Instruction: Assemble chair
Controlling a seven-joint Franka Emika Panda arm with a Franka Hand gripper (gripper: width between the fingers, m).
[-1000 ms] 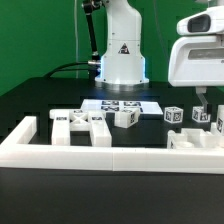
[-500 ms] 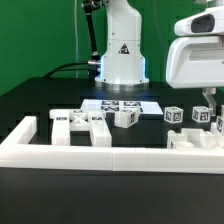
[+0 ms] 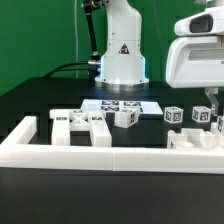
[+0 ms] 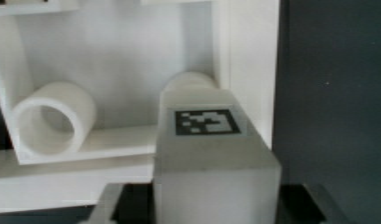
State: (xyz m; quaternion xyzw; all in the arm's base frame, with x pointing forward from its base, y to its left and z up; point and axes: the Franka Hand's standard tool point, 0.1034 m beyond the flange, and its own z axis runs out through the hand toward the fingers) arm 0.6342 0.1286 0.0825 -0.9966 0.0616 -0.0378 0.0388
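Loose white chair parts with black-and-white tags lie on the black table. In the exterior view my gripper (image 3: 211, 104) hangs low at the right, over a tagged piece (image 3: 201, 116). The wrist view shows a rounded white bar (image 4: 212, 140) with a square tag on its upper face. It runs straight between my jaws, and both dark fingers (image 4: 132, 205) press against its sides. My gripper (image 4: 213, 208) is shut on this bar. A flat tagged part (image 3: 82, 125) and a small tagged block (image 3: 126, 118) lie further to the exterior view's left.
The long white border frame (image 3: 110, 150) runs along the front and turns up at the left end. The marker board (image 3: 120, 104) lies before the robot base (image 3: 121, 60). Another tagged block (image 3: 174, 115) is near my gripper. A white ring-shaped piece (image 4: 54, 122) sits beside the bar.
The jaws have come together onto the white bar; a second ago they stood wide apart. The hand has stayed in place.
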